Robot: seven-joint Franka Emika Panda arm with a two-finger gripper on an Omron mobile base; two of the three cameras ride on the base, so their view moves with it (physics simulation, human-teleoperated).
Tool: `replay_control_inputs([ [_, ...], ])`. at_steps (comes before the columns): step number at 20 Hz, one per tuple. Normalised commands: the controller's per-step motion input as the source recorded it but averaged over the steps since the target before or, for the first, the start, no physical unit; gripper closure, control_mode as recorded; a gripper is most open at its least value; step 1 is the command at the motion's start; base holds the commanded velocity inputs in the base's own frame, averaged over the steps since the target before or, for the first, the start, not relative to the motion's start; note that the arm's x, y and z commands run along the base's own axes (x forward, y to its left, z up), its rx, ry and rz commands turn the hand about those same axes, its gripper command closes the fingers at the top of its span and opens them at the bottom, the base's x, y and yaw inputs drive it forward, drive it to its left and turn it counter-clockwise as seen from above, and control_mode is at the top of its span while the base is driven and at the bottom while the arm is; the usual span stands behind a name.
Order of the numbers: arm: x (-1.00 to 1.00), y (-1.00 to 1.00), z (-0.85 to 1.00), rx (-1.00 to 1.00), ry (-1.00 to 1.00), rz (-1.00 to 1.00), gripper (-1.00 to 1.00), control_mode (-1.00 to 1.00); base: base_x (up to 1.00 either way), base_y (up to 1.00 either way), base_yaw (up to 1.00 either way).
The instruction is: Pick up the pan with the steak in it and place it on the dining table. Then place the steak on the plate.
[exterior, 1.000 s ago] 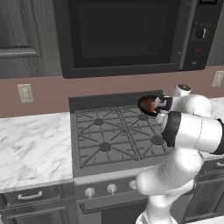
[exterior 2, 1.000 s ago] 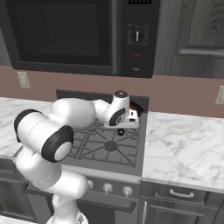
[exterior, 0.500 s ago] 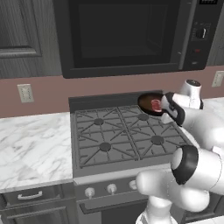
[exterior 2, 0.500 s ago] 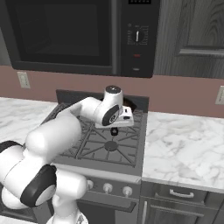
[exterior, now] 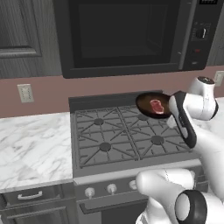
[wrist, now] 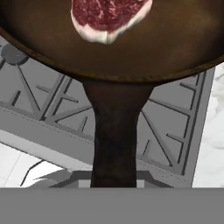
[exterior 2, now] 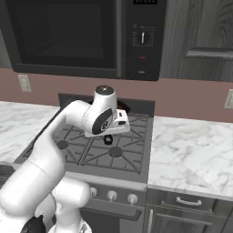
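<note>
carrying the pan (exterior: pixel 153 105) by its handle (wrist: pixel 114 140), the claw (exterior: pixel 171 114) is clenched on it, held level above the stove (exterior: pixel 127 135) so the steak (wrist: pixel 107 16), ahead of the claw, stays inside.

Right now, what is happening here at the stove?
The white robot arm holds the pan by its handle, with the gripper shut on it. The pan is lifted above the back right of the gas stove, under the microwave. The steak lies inside the pan. The pan is not yet on the dining table.
</note>
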Motion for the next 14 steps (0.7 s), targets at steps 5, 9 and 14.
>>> replay_control_inputs([
  [5,-0.81,0.24,0.5,0.0,0.0,0.1,1.0,-1.0,0.0,0.0,0.0],
  [9,-0.82,0.25,0.43,0.0,0.0,0.12,1.0,-1.0,0.0,0.0,0.0],
  [14,-0.82,0.23,0.44,0.0,0.0,0.12,1.0,-1.0,0.0,0.0,0.0],
])
